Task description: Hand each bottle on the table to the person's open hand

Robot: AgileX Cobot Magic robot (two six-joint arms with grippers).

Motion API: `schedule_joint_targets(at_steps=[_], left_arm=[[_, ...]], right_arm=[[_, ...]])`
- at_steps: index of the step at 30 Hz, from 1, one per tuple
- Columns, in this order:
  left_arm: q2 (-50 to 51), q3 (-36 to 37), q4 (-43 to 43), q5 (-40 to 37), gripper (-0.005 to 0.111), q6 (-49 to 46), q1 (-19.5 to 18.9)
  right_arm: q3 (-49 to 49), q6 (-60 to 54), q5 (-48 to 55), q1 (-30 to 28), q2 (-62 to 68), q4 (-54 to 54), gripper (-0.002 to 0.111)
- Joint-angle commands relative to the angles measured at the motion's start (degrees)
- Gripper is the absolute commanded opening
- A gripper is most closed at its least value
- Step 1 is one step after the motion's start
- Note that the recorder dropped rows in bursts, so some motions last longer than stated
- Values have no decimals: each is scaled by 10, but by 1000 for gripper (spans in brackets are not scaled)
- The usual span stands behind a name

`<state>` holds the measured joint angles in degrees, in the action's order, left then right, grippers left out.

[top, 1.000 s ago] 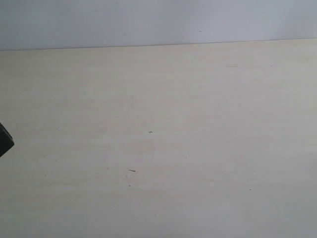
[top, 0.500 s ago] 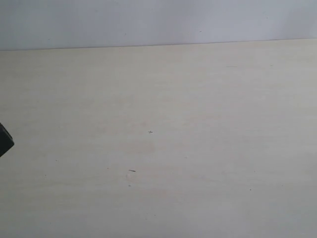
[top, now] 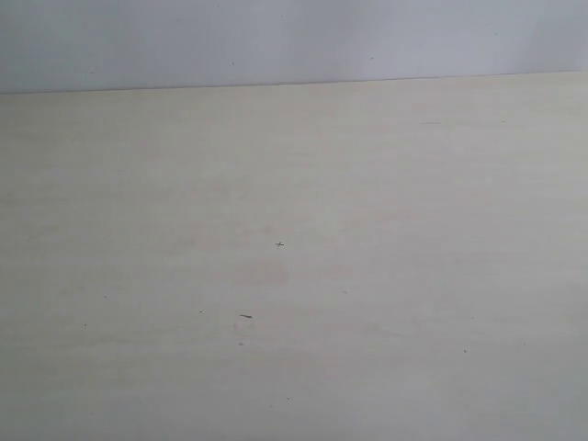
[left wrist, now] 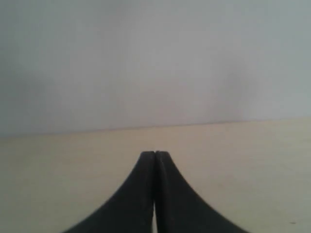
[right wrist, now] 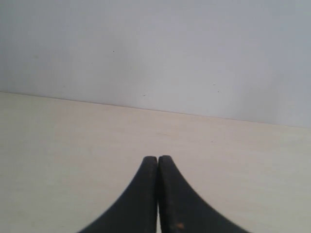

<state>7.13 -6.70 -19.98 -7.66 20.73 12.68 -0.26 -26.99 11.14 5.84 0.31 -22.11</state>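
The pale beige table (top: 367, 230) fills the exterior view, with only a few tiny dark specks on it. No bottle shows in any view, and the person's open hand is out of view. My left gripper (left wrist: 155, 153) is shut with nothing between its black fingers, well above the table (left wrist: 243, 160). My right gripper (right wrist: 158, 158) is likewise shut and holds nothing, above the table (right wrist: 73, 141). Neither gripper shows in the exterior view.
A plain grey-white wall (top: 294, 41) rises behind the table's far edge. The same wall (left wrist: 155, 63) fills the background of the left wrist view, and the wall (right wrist: 155, 53) also backs the right wrist view.
A dark piece of the left arm that stood at the left edge of the exterior view has gone out of that view. Nothing else has moved.
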Motion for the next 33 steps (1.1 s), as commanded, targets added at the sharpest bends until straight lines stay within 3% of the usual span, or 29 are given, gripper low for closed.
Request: schedule_joint_targets(at_steps=[1, 7, 15, 33], left_arm=[[-55, 1, 4, -101, 1, 10, -99], [-71, 2, 14, -165, 1, 12, -115], [-71, 67, 20, -118, 1, 57, -115], [-71, 67, 28, -137, 1, 74, -115]], right_arm=[[3, 3, -2, -3, -3, -2, 0], [3, 3, -2, -3, -3, -2, 0], [3, 3, -2, -3, -3, -2, 0], [3, 3, 0, -3, -3, -2, 0]])
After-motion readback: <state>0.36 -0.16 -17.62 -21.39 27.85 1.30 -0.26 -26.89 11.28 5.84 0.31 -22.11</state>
